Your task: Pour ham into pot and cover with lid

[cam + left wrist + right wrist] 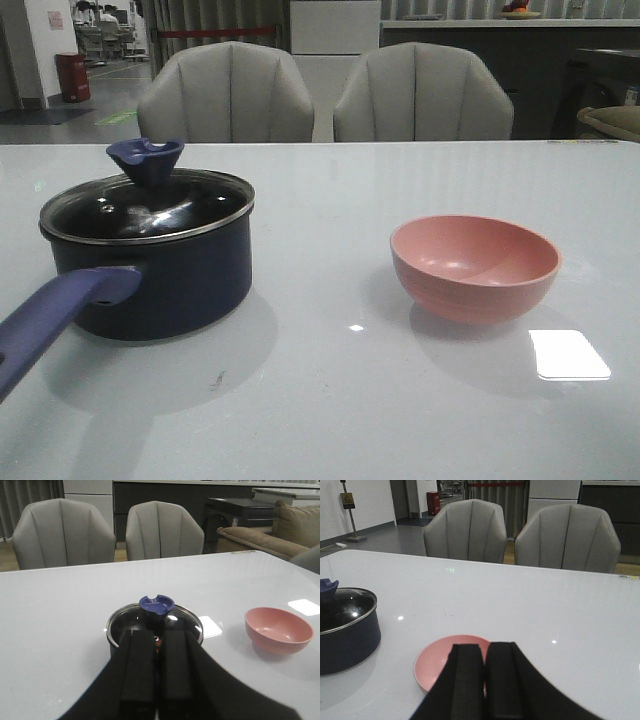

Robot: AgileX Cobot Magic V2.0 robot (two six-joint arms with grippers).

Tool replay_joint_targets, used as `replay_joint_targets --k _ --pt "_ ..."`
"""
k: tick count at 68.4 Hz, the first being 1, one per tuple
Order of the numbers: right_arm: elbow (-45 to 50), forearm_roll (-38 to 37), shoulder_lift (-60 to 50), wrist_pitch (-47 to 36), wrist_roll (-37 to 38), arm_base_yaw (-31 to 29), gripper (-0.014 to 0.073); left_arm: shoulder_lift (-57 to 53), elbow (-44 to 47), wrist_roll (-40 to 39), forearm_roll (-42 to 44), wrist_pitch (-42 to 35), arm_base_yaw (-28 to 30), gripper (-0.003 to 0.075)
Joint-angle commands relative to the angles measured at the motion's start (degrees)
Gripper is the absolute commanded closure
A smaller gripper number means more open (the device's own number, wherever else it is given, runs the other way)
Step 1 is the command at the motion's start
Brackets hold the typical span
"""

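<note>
The dark navy pot [170, 285] stands on the left of the table, its purple-blue handle [60, 312] pointing toward me. The glass lid [150, 208] with its blue flared knob [146, 160] sits on the pot. The ham is hidden, except perhaps an orange speck [157, 643] under the glass. In the left wrist view my left gripper [159, 632] is shut and empty, well back from the lid [125, 622] and high above the table. My right gripper [485, 647] is shut and empty back from the pink bowl [437, 662]. Neither gripper shows in the front view.
The pink bowl [475, 265] stands empty on the right of the white table [330, 400], well apart from the pot. Two grey chairs [228, 95] stand behind the table's far edge. A bright light reflection [568, 355] lies near the bowl.
</note>
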Motion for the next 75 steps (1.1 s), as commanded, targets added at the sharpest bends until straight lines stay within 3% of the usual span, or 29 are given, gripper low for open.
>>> replay_joint_targets --k 1,21,38,75 --pt "-1.57 0.11 0.36 -4.56 -0.60 0.01 0.0428 0.81 1.38 -0.07 2.66 -6.49 0.98 0.0600" --pt "-1.57 0.11 0.36 -4.56 -0.60 0.01 0.0428 0.71 15.62 -0.62 3.82 -24.86 14.36 0.0600" --pt "-1.57 0.11 0.36 -4.56 -0.60 0.01 0.0428 0.71 22.40 -4.87 7.51 -32.97 16.60 0.0600" --pt "-1.57 0.11 0.36 -4.56 -0.60 0.01 0.0427 -3.62 22.41 -4.87 7.61 -32.80 16.60 0.0600"
